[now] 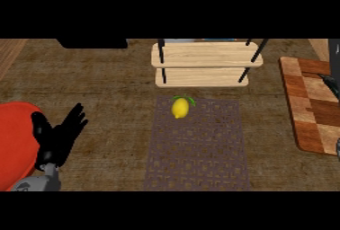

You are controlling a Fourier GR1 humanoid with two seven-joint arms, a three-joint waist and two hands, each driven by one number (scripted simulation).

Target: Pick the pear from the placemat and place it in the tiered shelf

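A yellow pear (180,108) with green leaves lies near the far end of a dark patterned placemat (196,148) in the middle of the counter. Just beyond the mat stands the tiered shelf (206,55), two light wooden boards on black rods. My left hand (58,134) rests open at the lower left, fingers straight and pointing up, well to the left of the mat and apart from the pear. Only a dark sliver shows at the right edge, and I cannot make out my right hand there.
A red round object (15,139) fills the left edge beside my left hand. A checkered wooden cutting board (312,105) lies at the right. A black object (91,43) sits at the back left.
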